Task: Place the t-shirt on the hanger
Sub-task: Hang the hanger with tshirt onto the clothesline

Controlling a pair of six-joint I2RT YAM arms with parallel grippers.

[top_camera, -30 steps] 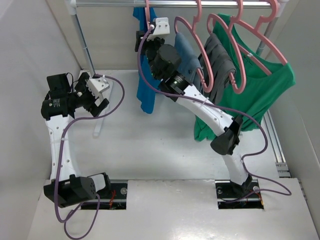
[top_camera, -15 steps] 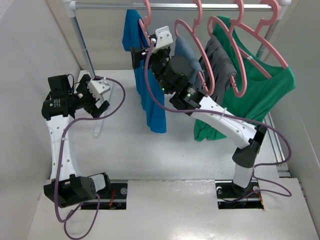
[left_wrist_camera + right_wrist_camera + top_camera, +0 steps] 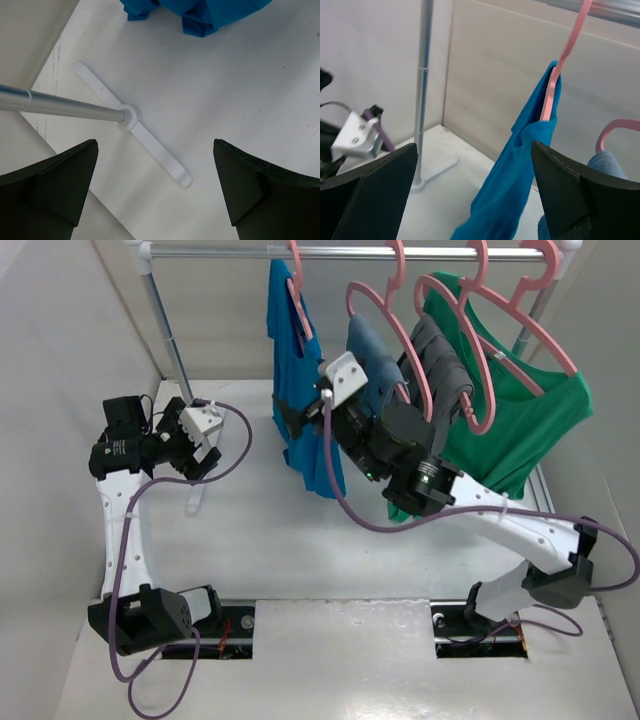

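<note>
Royal-blue t-shirt [image 3: 296, 390] hangs in a narrow, bunched drape from the leftmost salmon-pink hanger [image 3: 297, 300], whose hook is over the metal rail [image 3: 420, 250]. In the right wrist view the cloth is gathered over the one hanger shoulder that shows. Its lower end droops just above the white table [image 3: 250, 530].

The right arm reaches far forward and leftward from its base, elbow high. Its right gripper [image 3: 288, 420] sits just beside the shirt's middle, fingers spread wide with nothing between them.

The left arm rises from its base and bends toward the rack's upright post [image 3: 170, 330]. The left gripper [image 3: 203, 455] is likewise spread wide and empty, above the post's white foot [image 3: 135, 125].

Further right on the rail, matching pink hangers carry a denim-blue garment [image 3: 368, 350], grey garments [image 3: 440, 370] and a green shirt [image 3: 525, 410].
</note>
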